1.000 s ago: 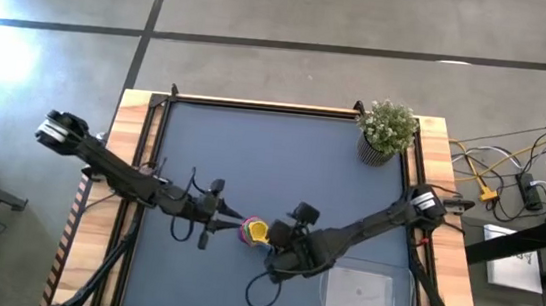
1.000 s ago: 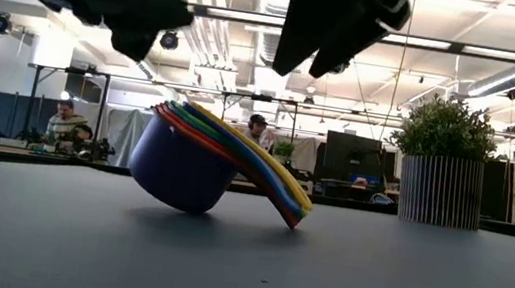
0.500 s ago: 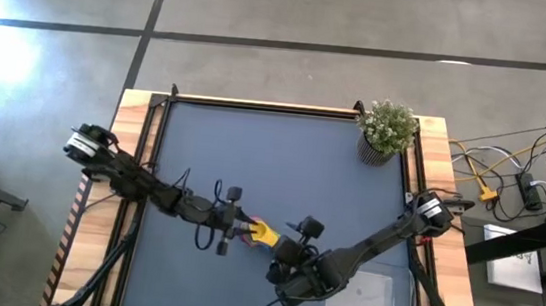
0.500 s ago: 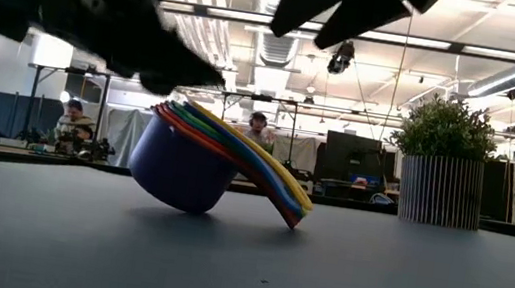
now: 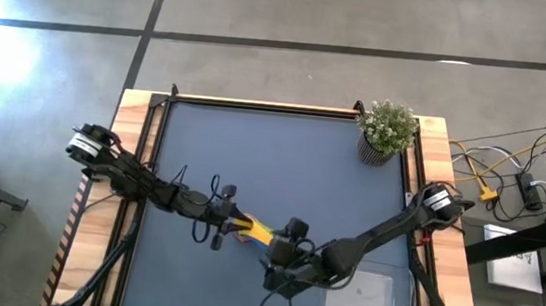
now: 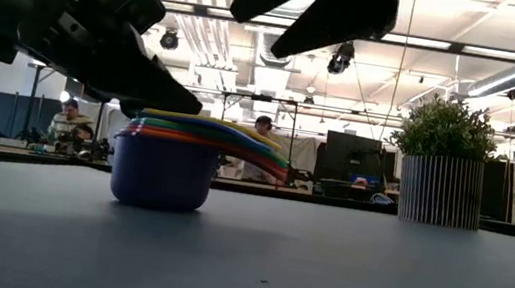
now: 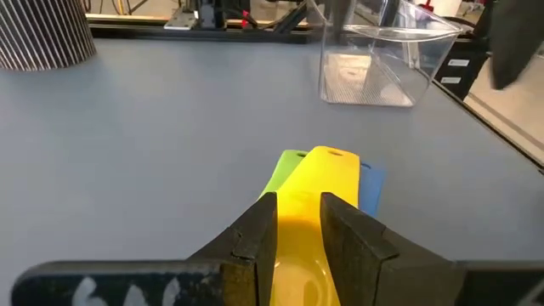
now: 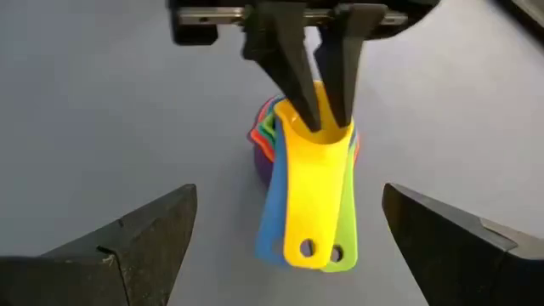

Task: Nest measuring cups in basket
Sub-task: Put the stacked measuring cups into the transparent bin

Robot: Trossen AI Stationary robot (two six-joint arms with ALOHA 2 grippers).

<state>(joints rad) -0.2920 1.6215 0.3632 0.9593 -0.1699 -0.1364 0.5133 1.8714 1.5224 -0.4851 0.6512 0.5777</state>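
Left gripper (image 8: 316, 106) nearly shut, at the yellow cup's bowl end | measuring cups (image 6: 167, 157) nested mid-tabletop, basket (image 5: 372, 293) well apart | right gripper (image 8: 289, 246) wide open, empty, facing handles | risk: stack tips or fans under uneven pressure

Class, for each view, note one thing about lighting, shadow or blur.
High view: bright glare on the floor at upper left. Low view: ceiling lights make both arms dark silhouettes; the cups cast a faint shadow. Right wrist view: its own fingers look soft.
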